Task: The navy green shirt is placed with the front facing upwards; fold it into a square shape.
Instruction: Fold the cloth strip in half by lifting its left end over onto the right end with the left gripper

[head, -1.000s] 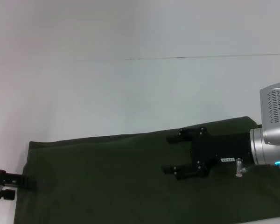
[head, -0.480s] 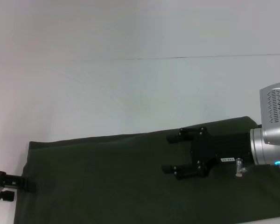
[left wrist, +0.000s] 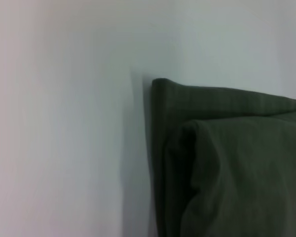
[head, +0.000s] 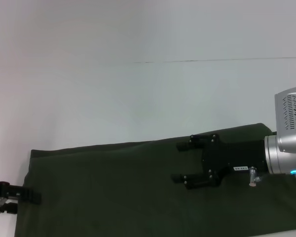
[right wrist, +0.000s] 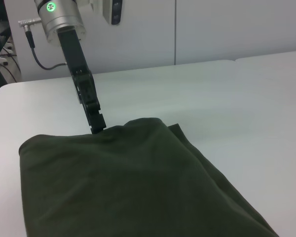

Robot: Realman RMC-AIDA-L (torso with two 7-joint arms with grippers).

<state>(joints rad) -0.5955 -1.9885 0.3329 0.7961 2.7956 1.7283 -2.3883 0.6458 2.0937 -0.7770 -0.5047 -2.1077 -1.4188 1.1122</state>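
Step in hand: the navy green shirt [head: 138,187] lies on the white table [head: 138,98] as a long folded band, plain green side up, no print showing. I judge the lengthwise folds done and the crosswise fold into a square about to start.

Shirt: it runs from the left gripper at one short end to beneath the right gripper toward the other; in the left wrist view its corner shows stacked layers [left wrist: 227,163].

Left gripper [head: 24,197]: at the shirt's left short edge, fingertips touching or just over the hem. In the right wrist view it [right wrist: 96,123] meets the cloth at that edge. Whether it pinches fabric I cannot tell.

Right gripper [head: 180,163]: over the band's right half, fingers spread wide apart, holding nothing; whether the tips press the cloth is unclear.

Next move, my judgement: one short end needs a firm grasp through all layers, then a lift and carry across to the other end, edges aligned.

Risk: a shallow pinch could take only the top layer and pull the earlier folds open.
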